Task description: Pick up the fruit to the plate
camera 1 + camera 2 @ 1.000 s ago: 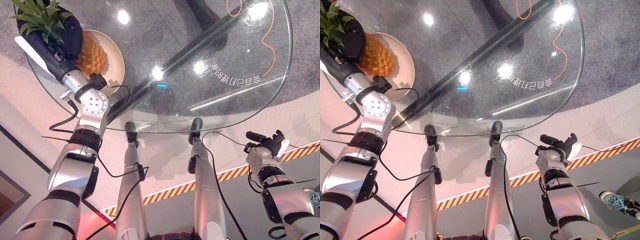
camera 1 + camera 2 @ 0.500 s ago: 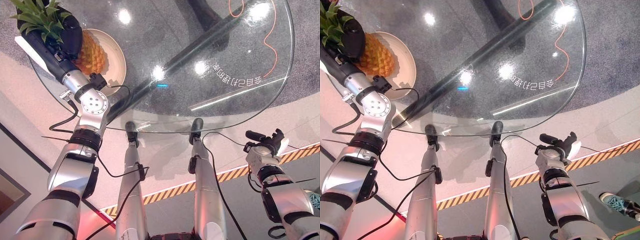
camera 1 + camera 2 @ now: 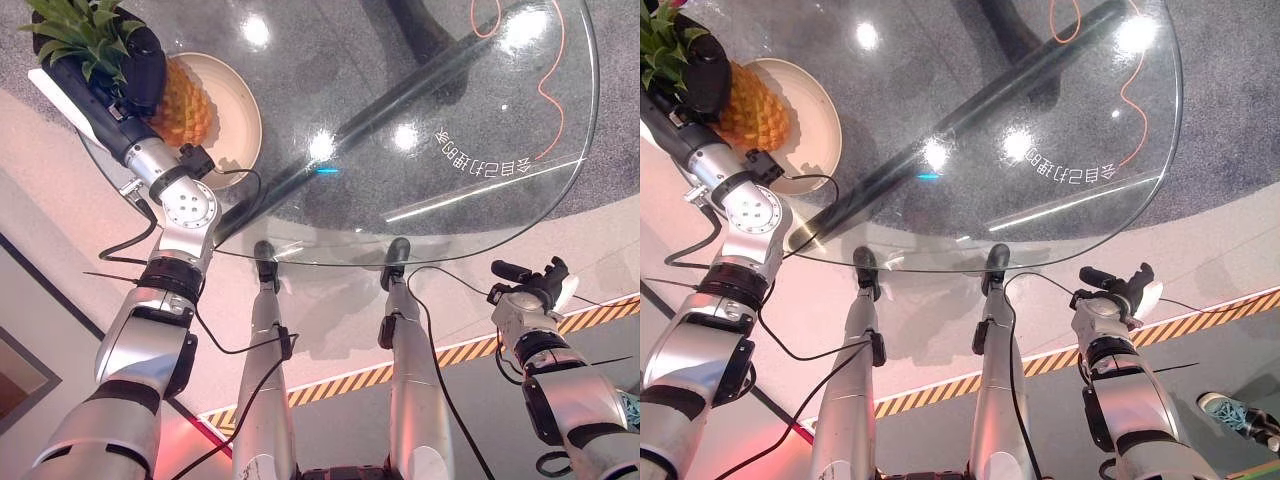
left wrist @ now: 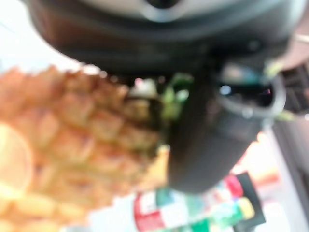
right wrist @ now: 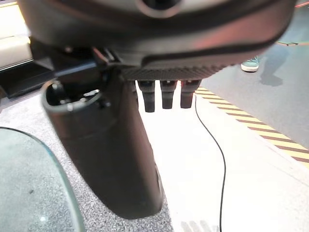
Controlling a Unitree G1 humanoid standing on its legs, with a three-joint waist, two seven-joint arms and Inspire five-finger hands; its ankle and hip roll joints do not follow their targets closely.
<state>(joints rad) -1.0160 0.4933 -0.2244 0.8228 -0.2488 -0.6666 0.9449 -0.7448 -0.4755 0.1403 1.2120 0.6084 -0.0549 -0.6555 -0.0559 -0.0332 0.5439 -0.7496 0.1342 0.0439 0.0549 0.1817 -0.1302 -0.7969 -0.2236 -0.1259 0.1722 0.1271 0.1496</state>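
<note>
across the glass bench (image 3: 430,110) little is shifting between the earlier frames and now. on the beige plate (image 3: 240,105) the pineapple (image 3: 185,100) is upright where it was, left hand (image 3: 135,70) fingers now opening on it, so release is starting. right hand (image 3: 530,285) is idling off the bench, fingers relaxed.

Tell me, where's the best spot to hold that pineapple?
Probably where the left hand has it now: at the top of the pineapple, just under the leaves. The body narrows there, so fingers wrap it more easily than the wide, bumpy middle. It is upright over the plate, so coming from the leafy end keeps the hand off the plate.
</note>
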